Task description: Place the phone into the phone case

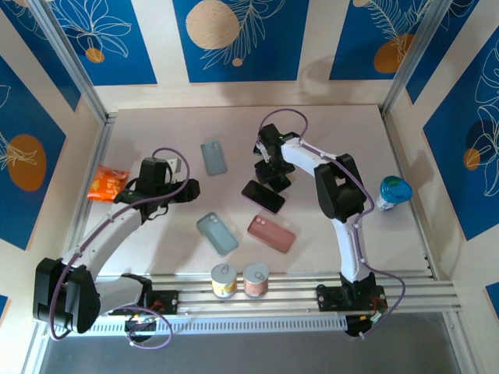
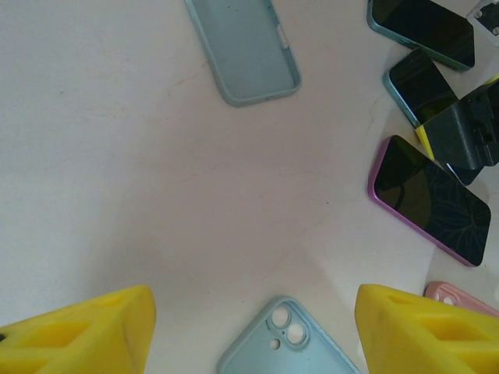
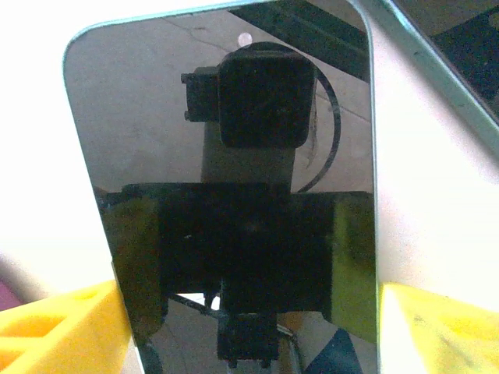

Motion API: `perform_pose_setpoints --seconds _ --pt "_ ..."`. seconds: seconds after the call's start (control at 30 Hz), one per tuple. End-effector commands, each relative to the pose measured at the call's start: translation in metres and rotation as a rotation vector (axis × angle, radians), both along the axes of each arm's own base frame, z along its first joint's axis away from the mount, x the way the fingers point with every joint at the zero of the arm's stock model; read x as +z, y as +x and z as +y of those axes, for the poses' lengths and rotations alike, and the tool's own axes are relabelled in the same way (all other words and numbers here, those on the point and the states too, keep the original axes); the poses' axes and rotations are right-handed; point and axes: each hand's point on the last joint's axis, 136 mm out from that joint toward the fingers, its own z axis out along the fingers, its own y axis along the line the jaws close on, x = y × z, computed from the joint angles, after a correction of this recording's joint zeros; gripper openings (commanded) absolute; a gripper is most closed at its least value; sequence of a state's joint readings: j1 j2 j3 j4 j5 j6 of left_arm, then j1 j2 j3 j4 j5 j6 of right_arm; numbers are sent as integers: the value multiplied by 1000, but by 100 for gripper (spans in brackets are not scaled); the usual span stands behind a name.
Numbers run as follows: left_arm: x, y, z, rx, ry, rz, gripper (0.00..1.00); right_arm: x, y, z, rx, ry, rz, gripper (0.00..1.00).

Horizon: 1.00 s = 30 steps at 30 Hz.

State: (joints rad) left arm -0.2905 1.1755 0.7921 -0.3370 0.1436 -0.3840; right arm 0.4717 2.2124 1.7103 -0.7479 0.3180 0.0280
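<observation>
A teal-edged phone point(image 3: 234, 156) lies screen up on the table. My right gripper point(image 3: 249, 327) straddles it, a yellow pad against each long edge. In the left wrist view this phone point(image 2: 419, 84) sits partly under the right gripper point(image 2: 460, 132). Beside it are a purple-edged phone point(image 2: 433, 199) point(image 1: 263, 196) and another teal-edged phone point(image 2: 421, 29). One light-blue case point(image 2: 245, 47) point(image 1: 214, 157) lies hollow side up. Another light-blue case point(image 2: 288, 343) point(image 1: 217, 233) lies to the front right of my left gripper point(image 2: 253, 331) point(image 1: 187, 189). That gripper is open, holds nothing and hovers above the table.
A pink case point(image 1: 271, 233) lies at the front middle. Two cans point(image 1: 224, 280) point(image 1: 256, 279) stand near the front rail. An orange snack bag point(image 1: 107, 183) is at the left, and a capped cup point(image 1: 392, 193) stands at the right. Walls enclose the table.
</observation>
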Motion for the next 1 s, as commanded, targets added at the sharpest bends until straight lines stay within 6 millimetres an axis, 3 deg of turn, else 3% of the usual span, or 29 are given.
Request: perform_pose_setpoints --seconds 0.0,0.27,0.53,0.97 --pt "0 -3 -7 -39 -17 -4 68 -8 -17 2 28 -17 52 71" --pt "3 0 -16 -71 -50 -13 66 0 -10 8 53 22 -8 61" --pt "9 9 -28 -101 -83 -28 66 30 -10 22 106 103 -42 60" --pt "3 38 -60 -169 -113 -12 63 52 -11 20 152 108 -64 60"
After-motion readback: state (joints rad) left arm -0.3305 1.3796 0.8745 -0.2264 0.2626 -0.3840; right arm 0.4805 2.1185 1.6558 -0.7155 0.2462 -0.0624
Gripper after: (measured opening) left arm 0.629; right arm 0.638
